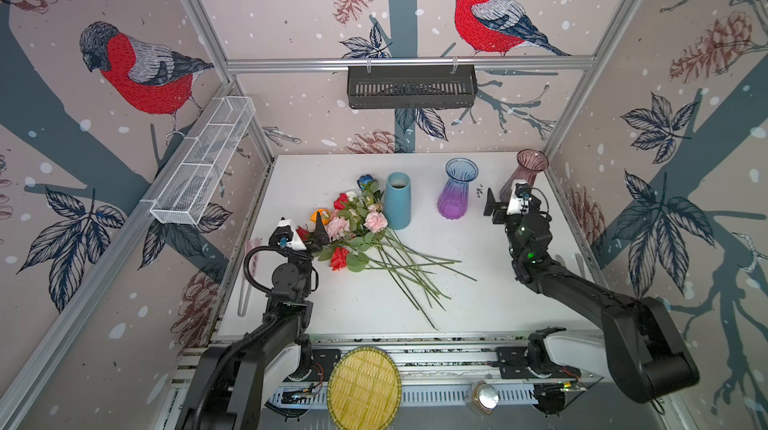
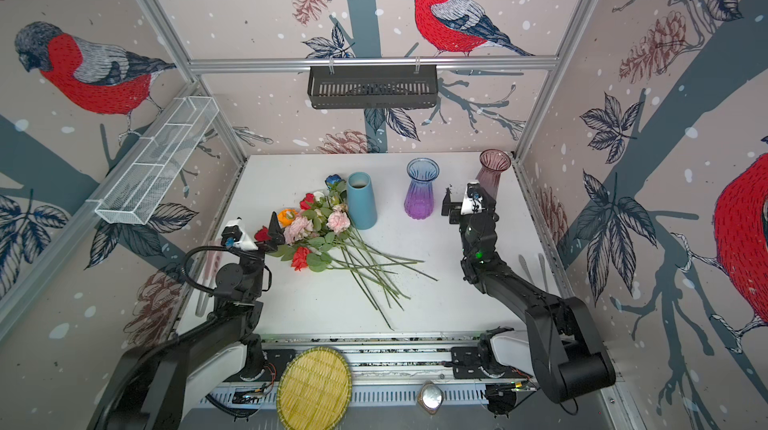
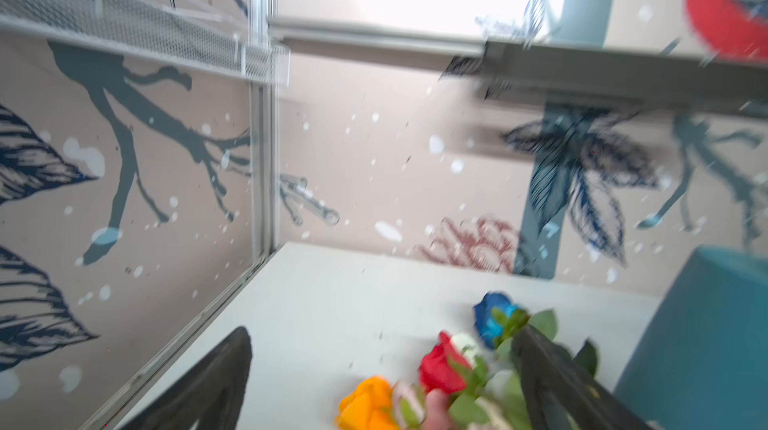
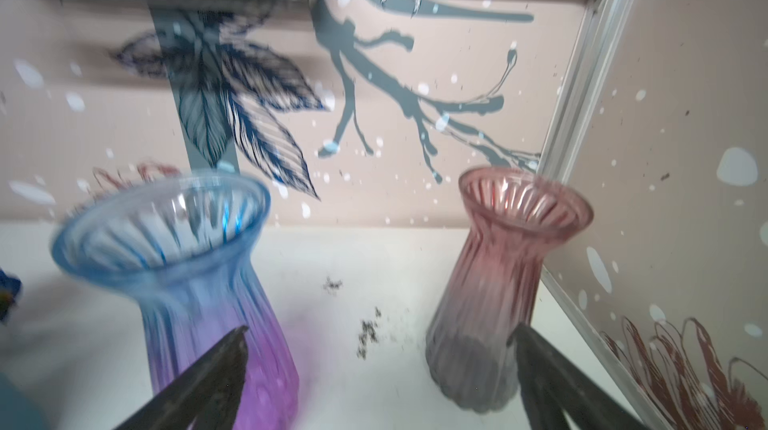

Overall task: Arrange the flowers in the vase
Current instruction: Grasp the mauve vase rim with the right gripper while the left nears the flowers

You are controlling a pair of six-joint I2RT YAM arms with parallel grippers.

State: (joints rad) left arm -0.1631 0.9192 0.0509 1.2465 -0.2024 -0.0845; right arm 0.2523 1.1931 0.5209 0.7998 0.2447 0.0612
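No brand, label or readable writing is seen anywhere; only a small dark smudge is noted on the white table (image 1: pixel 478 303) by the vases. Wrist views are blurred, so details there are hard to make out. Flowers (image 1: pixel 357 232) are laid in a loose heap on the table's left-centre, blooms toward the back, stems fanned toward the front, just left of the teal vase (image 1: pixel 397 200); lower blooms are covered by others. Blue-purple glass vase (image 1: pixel 456 188) is stood mid-back, pink glass vase (image 1: pixel 525 172) at back right, its base partly hidden behind the right gripper (image 1: pixel 492 207). Left gripper (image 1: pixel 309 236) is held at the heap's left edge, jaws spread wide, nothing gripped; whether a bloom is touched can't be told. Right gripper's jaws are likewise spread wide, w/ nothing held.
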